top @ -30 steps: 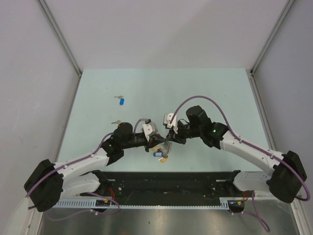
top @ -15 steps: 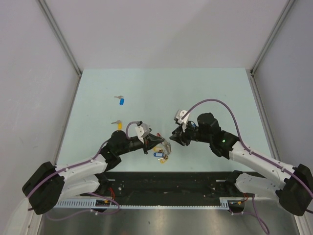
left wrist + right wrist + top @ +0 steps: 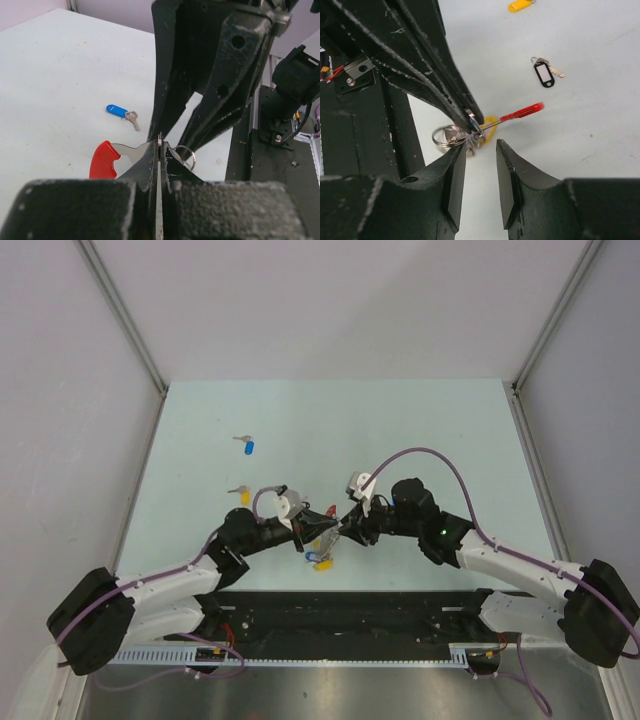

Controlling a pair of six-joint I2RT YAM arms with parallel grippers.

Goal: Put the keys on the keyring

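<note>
Mid-table, the left gripper point(image 3: 159, 145) has its jaws pressed together on the silver band of the keyring point(image 3: 102, 159). The ring seems to be held well clear of the table point(image 3: 420, 420), its red arc pointing to 9 o'clock in the left wrist view. A small bunch of keys point(image 3: 320, 558) hangs beneath the ring, at 6 o'clock from the pinch, beside a small split ring point(image 3: 445, 136).

The right gripper point(image 3: 480, 146) faces it nose to nose, jaws apart and holding nothing, their tips close to the bunch.

Three more lie loose. A blue-headed key point(image 3: 248, 447) sits well off at 10 o'clock from the grippers, and a yellow-tagged key point(image 3: 243, 496) rests nearer, at 9 o'clock, by the left forearm. A key with a black-rimmed oval tag point(image 3: 545, 75) also lies on the table.

We judge the job part done, with the right arm between keys. The next move calls for that arm to back away from the ring and reach across to a loose key. It should pinch the key low by its plastic head, since it lies flat. Meanwhile the left arm needs to hold the ring steady, its open end presented.
</note>
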